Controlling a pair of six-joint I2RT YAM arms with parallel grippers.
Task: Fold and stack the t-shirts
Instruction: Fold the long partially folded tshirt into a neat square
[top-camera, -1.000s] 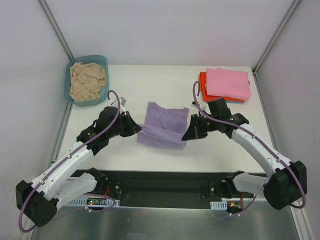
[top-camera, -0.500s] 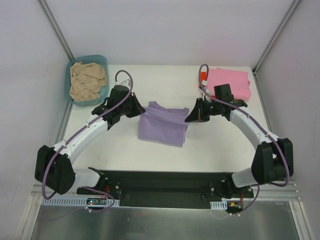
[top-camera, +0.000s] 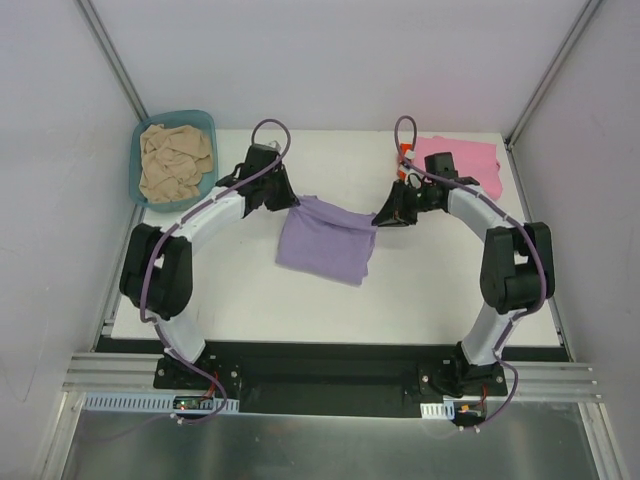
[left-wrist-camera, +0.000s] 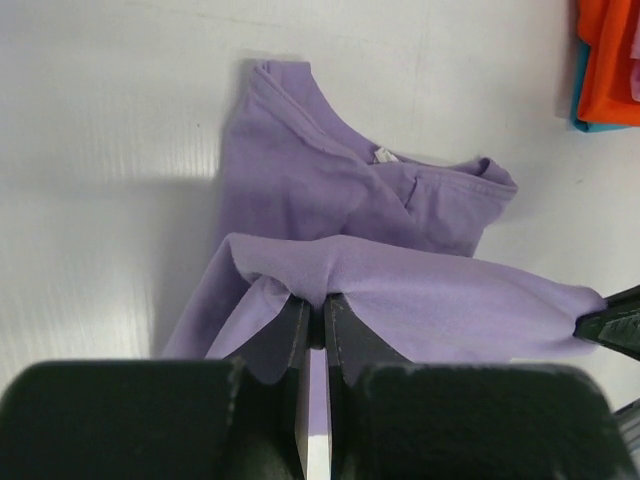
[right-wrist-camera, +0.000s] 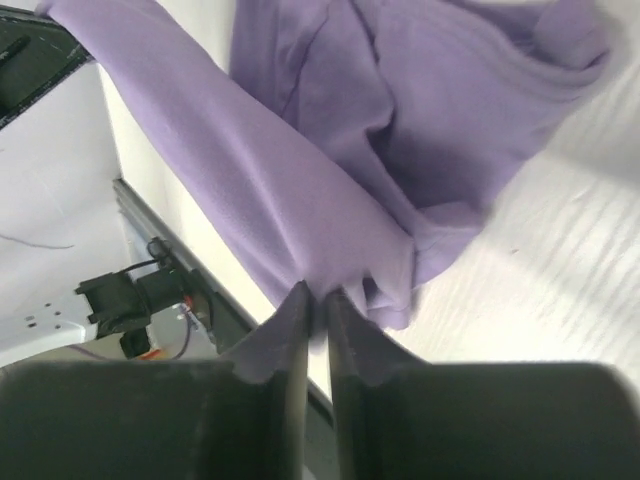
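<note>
Purple shirt (top-camera: 325, 240) mid-frame looks light and floppy, sags wherever it's not held, so pinch the edge corners. Left claw (left-wrist-camera: 312, 302) and right claw (right-wrist-camera: 315, 294) are both clenched on its edge.

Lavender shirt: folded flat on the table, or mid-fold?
Mid-fold. The left gripper and right gripper each pinch an edge of the lavender shirt, raised above its collar half on the table.

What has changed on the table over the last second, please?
Both the left tool and right tool, shut on the lavender-purple cloth t-shirt, carried its held edge away from the bases toward the far side, folding it over. The folded pink cloth t-shirt and the beige cloth in the teal plastic basin stayed put.
</note>
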